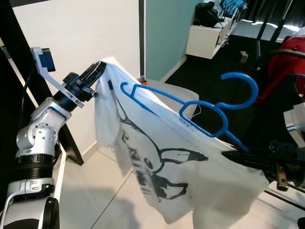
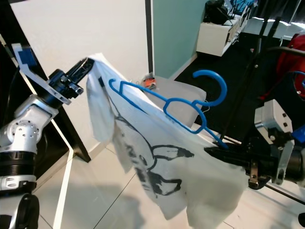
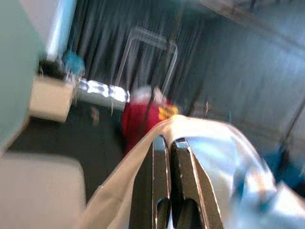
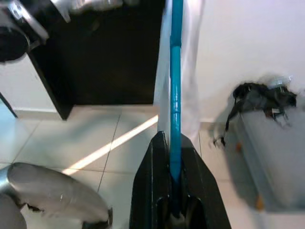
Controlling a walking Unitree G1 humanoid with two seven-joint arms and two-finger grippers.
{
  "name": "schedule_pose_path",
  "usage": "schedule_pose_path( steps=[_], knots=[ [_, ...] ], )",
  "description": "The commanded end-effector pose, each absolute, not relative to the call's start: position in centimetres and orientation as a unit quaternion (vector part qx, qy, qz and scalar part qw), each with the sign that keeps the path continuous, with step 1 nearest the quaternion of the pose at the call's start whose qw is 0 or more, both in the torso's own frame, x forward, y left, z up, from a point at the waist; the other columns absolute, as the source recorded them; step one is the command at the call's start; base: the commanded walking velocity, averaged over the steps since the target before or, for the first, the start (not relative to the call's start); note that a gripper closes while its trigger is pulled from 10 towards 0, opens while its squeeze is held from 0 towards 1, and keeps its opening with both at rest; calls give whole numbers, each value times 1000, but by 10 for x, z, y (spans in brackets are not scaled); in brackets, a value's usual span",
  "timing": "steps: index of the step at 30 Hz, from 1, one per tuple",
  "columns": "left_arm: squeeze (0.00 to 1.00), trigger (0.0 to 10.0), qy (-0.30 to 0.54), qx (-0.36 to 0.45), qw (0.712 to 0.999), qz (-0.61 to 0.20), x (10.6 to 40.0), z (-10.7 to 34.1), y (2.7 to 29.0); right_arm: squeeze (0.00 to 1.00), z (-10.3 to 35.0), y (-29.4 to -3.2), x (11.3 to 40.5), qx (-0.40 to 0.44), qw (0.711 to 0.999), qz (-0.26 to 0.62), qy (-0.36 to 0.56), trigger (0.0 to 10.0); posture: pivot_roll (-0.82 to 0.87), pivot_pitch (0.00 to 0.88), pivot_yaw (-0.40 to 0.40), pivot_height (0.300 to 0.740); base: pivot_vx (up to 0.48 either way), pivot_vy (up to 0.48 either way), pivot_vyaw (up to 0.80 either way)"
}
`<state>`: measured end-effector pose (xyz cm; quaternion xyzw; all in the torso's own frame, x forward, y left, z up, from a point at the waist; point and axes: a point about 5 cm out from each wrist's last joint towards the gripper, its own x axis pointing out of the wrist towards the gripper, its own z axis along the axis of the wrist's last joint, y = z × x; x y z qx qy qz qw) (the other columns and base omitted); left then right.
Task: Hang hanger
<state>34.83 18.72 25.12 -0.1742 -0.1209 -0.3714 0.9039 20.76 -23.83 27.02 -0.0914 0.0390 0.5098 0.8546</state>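
A blue plastic hanger [image 1: 200, 107] carries a white T-shirt [image 1: 162, 162] with a black cartoon print; its hook [image 1: 244, 86] points up and to the right. My left gripper [image 1: 101, 67] is raised at the upper left, shut on the shirt's shoulder cloth [image 3: 200, 138] at the hanger's far end. My right gripper [image 1: 228, 155] is low on the right, shut on the hanger's other blue arm [image 4: 175, 95]. The shirt hangs slanted between the two grippers above the floor.
A black clothes rack pole [image 2: 257, 52] stands at the right with red clothing [image 1: 290, 57] on it. A pale box [image 2: 178, 90] with a dark strap lies behind the shirt. A white cabinet [image 1: 207, 38] stands far back. A white wall [image 1: 86, 33] and black panel [image 1: 14, 81] are at the left.
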Motion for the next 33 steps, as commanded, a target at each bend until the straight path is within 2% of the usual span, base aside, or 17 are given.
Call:
schedule_pose_path(
  steps=[1, 5, 6, 10, 12, 17, 20, 24, 25, 27, 33],
  knots=[
    [0, 10000, -32, -84, 906, -414, 336, 211, 178, 0, 272, -234, 208, -90, 853, 514, 27, 0, -99, 65, 7, 740, 0, 0, 0],
    [0, 10000, 7, -22, 886, -463, 321, 191, 168, 0, 262, -233, 209, -101, 849, 515, 59, 0, -99, 66, 6, 740, 0, 0, 0],
    [1000, 10000, 8, -21, 878, -477, 316, 191, 165, 0, 257, -233, 208, -110, 846, 515, 81, 0, -97, 66, 1, 740, 0, 0, 0],
    [1000, 10000, -3, -9, 857, -515, 305, 198, 163, 0, 247, -236, 208, -131, 838, 515, 122, 0, -97, 66, 0, 740, 0, 0, 0],
    [1000, 10000, -13, 20, 837, -547, 296, 210, 166, 0, 240, -241, 208, -158, 829, 511, 162, 0, -96, 66, -2, 740, 0, 0, 0],
    [1000, 10000, -55, 75, 832, -547, 295, 237, 180, 0, 234, -247, 210, -188, 817, 506, 204, 0, -96, 62, -5, 740, 0, 0, 0],
    [1000, 10000, -76, 80, 830, -547, 295, 245, 180, 0, 233, -248, 210, -192, 814, 507, 210, 0, -96, 62, -5, 740, 0, 0, 0],
    [1000, 10000, -162, 11, 792, -588, 283, 274, 151, 0, 239, -247, 217, -217, 810, 507, 199, 0, -95, 52, -3, 740, 0, 0, 0],
    [1000, 10000, -162, 11, 792, -588, 283, 274, 151, 0, 239, -247, 217, -217, 810, 507, 199, 0, -95, 52, -3, 740, 0, 0, 0],
    [1000, 10000, -165, -7, 778, -606, 280, 271, 133, 0, 244, -245, 223, -237, 805, 510, 190, 0, -100, 45, 0, 740, 0, 0, 0],
    [1000, 10000, -164, -13, 769, -618, 282, 262, 109, 0, 251, -238, 236, -266, 796, 515, 172, 0, -103, 34, 4, 740, 0, 0, 0]
  ],
)
